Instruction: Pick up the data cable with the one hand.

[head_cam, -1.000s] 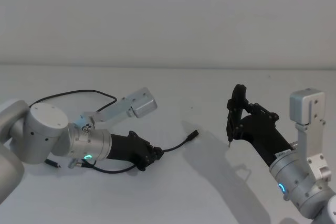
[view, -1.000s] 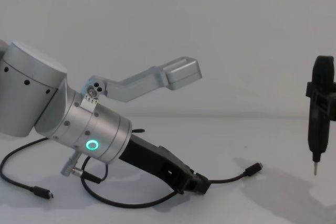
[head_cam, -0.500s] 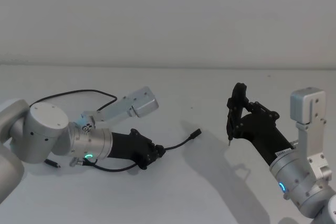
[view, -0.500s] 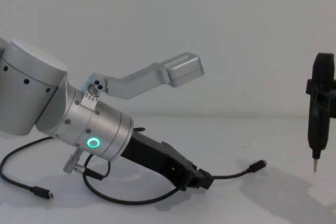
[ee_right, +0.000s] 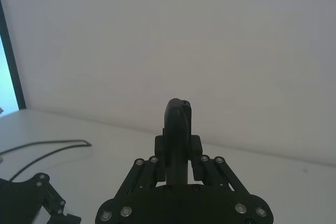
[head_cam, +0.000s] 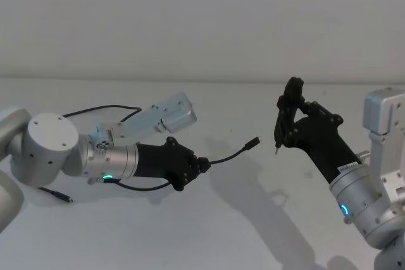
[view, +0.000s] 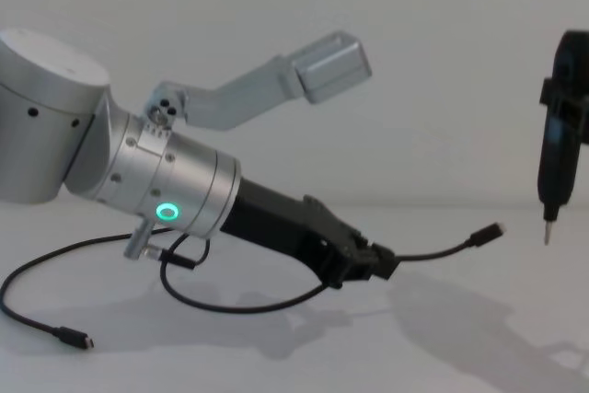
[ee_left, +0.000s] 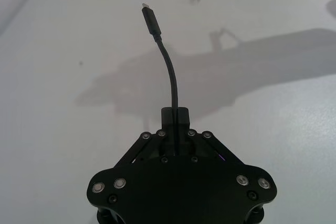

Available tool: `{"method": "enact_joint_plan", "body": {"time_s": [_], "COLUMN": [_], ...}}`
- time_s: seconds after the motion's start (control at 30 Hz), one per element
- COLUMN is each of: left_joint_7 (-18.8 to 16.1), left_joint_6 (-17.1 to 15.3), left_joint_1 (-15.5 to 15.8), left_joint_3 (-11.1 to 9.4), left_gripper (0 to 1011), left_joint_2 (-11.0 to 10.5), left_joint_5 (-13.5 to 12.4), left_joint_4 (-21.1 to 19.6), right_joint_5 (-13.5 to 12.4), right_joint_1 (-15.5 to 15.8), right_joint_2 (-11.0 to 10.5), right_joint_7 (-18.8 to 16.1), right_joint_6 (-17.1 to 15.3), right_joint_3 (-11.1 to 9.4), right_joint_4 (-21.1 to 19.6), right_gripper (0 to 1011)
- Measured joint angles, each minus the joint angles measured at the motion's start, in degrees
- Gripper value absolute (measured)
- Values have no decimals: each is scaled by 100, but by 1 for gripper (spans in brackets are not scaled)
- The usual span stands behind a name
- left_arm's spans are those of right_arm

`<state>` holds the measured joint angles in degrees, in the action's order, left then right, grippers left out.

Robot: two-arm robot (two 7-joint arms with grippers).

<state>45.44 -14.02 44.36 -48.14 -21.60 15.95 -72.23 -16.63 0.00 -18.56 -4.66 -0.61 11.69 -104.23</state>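
Left gripper (head_cam: 197, 166), left of centre in the head view: my fingers are clenched on the data cable (head_cam: 229, 155), a short way behind one plug (head_cam: 254, 141). That plug sticks out toward frame centre, raised off the table (head_cam: 221, 238). The rest of the cable loops under my arm, and its far end lies on the table at lower left. Right gripper (head_cam: 285, 128), at right: clamped on an upright pin-tipped tool (head_cam: 293, 90), apart from the cable.
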Motion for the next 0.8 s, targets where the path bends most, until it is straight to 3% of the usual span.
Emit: {"method": "enact_joint_plan", "body": {"time_s": [0.33, 0.8], "left_joint_7": [63, 91], "left_joint_6": [342, 510], "left_joint_1": [27, 41], "left_joint_3": [53, 78], "left_gripper": [42, 42], "left_joint_2": [-62, -92], "left_joint_5": [-52, -78], "left_joint_4": [-209, -310], "right_joint_5": [-78, -128], "right_joint_1": [-122, -290], "right_joint_2": [45, 85], "right_joint_7": [-122, -282], "right_joint_6": [61, 131], "right_joint_3": [-83, -174], "right_joint_4": [-63, -40], "right_gripper": [275, 275]}}
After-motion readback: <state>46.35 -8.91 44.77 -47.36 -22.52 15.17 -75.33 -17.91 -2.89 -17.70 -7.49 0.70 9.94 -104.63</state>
